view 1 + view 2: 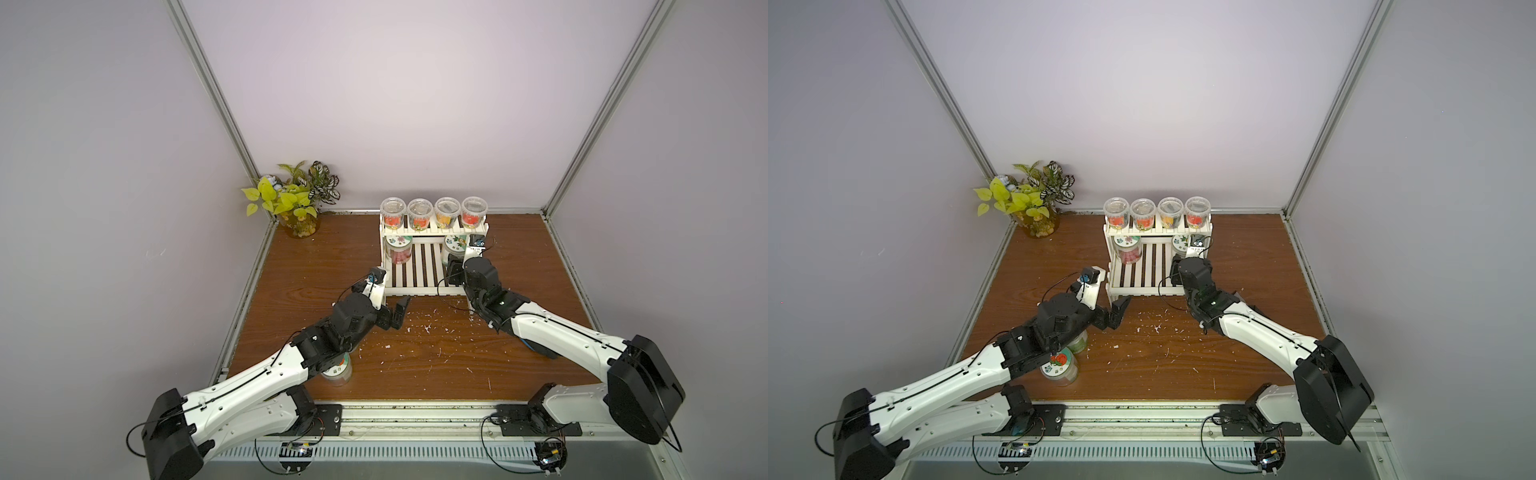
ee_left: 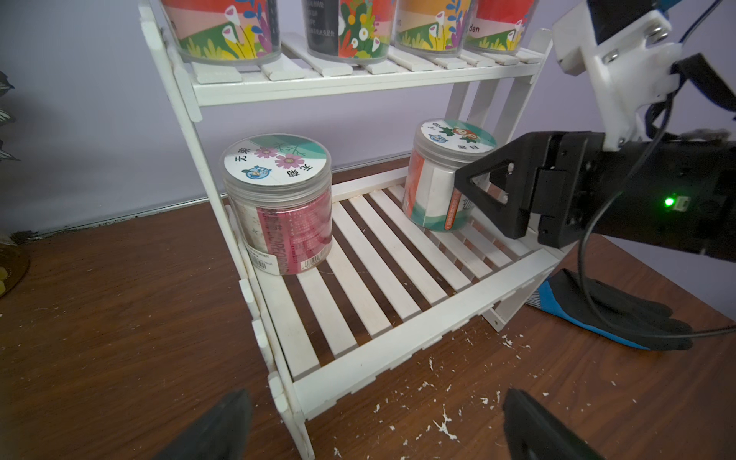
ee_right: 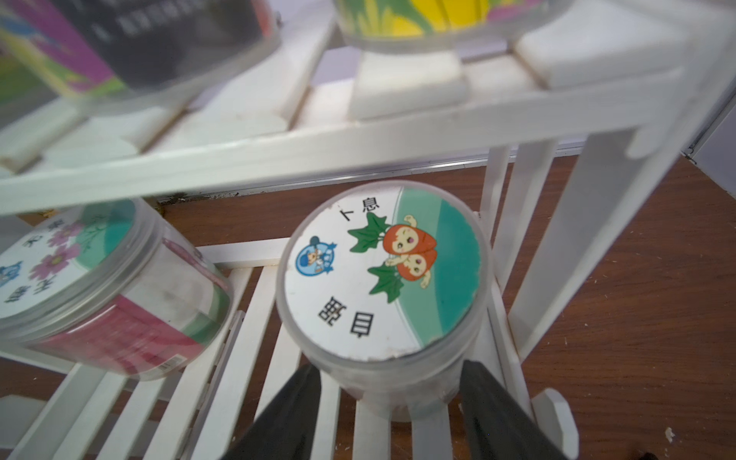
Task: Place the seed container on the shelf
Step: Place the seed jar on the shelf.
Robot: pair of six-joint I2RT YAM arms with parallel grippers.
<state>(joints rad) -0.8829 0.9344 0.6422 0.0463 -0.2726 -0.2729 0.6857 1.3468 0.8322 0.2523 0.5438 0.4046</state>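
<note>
My right gripper (image 3: 390, 382) is clamped on the seed container (image 3: 382, 271), a clear jar with a strawberry cartoon on its white-and-teal lid. My black fingers (image 3: 294, 406) press either side of its body, just beneath the lid. The jar is at the right end of the lower tier of the shelf (image 2: 398, 346), partly under the front edge of the upper tier. In the left wrist view it leans a little, with its base down at the slats (whether it sits flat on them I cannot tell).

At the left end of the same tier a pink-flower jar (image 2: 278, 199) stands upright, well apart from mine with bare slats between them. Four clear cups (image 1: 419, 214) with bright printed labels stand in a row along the shelf's upper tier.

My left gripper (image 1: 397, 313) hangs just in front of the shelf's front left leg, above the wooden table (image 1: 415, 374), its jaws spread wide with nothing between them. Farther in front of the shelf, under my left forearm, two more lidded jars (image 1: 1061, 368) stand close together on the table.

White flakes (image 1: 426, 328) lie scattered before the shelf. A blue-and-black glove (image 2: 613, 314) lies by the shelf's right legs. A potted plant (image 1: 293, 203) stands off to the shelf's left, in the back corner.
</note>
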